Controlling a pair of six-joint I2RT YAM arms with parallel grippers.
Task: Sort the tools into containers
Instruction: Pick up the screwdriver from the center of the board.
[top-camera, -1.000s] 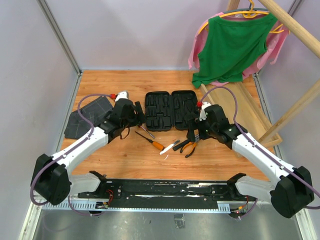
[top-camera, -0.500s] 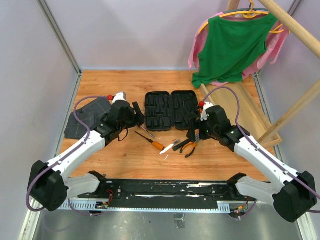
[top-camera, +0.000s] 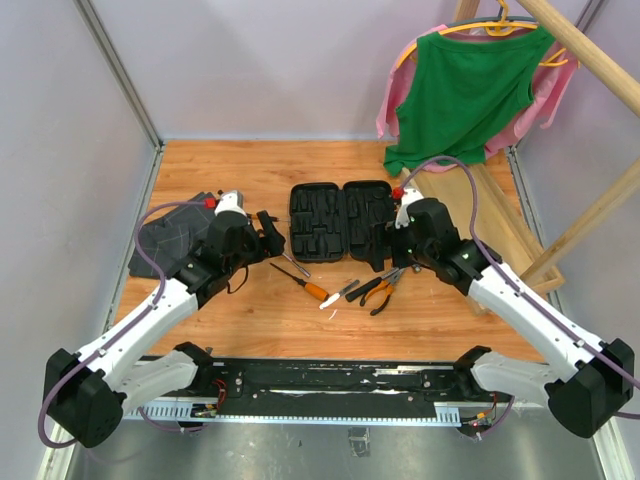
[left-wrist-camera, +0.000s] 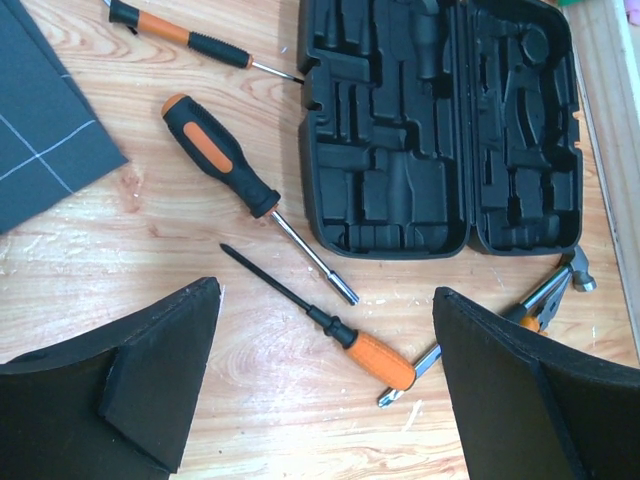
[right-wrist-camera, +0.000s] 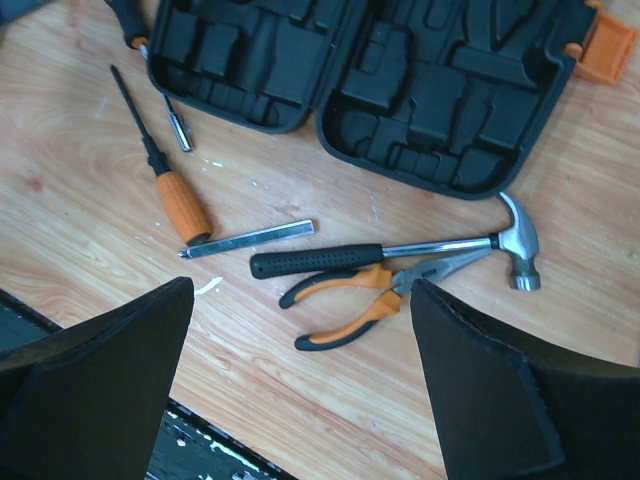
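You have nothing sorted yet: the black tool case (top-camera: 340, 220) lies open with empty slots, the claw hammer (right-wrist-camera: 400, 255), pliers (right-wrist-camera: 350, 300) and screwdrivers (left-wrist-camera: 215, 165) lie on the wooden table (top-camera: 250, 320) near it, and the left gripper (left-wrist-camera: 320, 380) and right gripper (right-wrist-camera: 300, 370) hover with jaws apart, holding nothing.

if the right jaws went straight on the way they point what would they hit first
Probably the open black tool case, beyond the pliers and hammer; depth is unclear.
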